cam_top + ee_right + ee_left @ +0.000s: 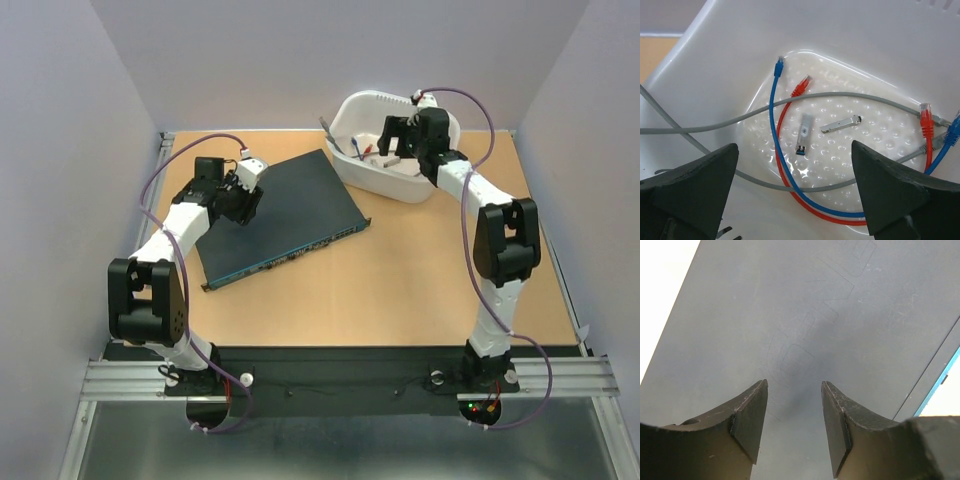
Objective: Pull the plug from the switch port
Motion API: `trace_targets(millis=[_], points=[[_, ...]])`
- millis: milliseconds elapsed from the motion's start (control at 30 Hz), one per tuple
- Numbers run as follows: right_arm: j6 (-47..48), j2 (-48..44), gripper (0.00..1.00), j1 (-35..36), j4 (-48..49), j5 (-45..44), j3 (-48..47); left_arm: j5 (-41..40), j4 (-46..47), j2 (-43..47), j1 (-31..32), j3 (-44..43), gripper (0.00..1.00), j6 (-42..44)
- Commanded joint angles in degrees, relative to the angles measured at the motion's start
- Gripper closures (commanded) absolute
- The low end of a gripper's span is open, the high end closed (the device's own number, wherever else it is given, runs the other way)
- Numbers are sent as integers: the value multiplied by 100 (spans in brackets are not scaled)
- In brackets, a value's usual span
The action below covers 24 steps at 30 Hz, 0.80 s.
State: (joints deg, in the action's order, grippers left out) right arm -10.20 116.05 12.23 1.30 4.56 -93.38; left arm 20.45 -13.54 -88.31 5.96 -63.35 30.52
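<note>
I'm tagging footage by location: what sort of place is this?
Probably a robot lab test cell: bare walls box in a table, two arms mounted at its edge, a switch and a tub of cables laid out.

Bright, even light; soft shadow on the switch (pixel 790 330), glare in the tub (pixel 875 35).

We find no legible text, number or brand in any view.
Left wrist view: switch (pixel 740 330) top carries faint embossed outlines (pixel 812 335), large letter-like shapes, too pale and too close; we cannot read them.
Right wrist view: small silver module (pixel 802 134) in white tub (pixel 730 55) bears tiny dark label, too small for us to read. Markings on second module (pixel 841 124) equally unreadable.
Top view: everything too small for us to make out lettering.
</note>
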Motion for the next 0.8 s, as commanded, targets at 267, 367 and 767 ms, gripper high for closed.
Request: trace_targets(millis=[267,367,767], points=[[-192,-2444,0,-27,-437,-603,1013,-295,-61,639,-77,33,40,-169],[-665,-3376,0,-237,-604,-745,2198,-410,53,868,-304,261,39,-275],[-1845,-5496,0,-959,-710,-1932,5171,-673,53,1703,-1307,1096,39,-451]])
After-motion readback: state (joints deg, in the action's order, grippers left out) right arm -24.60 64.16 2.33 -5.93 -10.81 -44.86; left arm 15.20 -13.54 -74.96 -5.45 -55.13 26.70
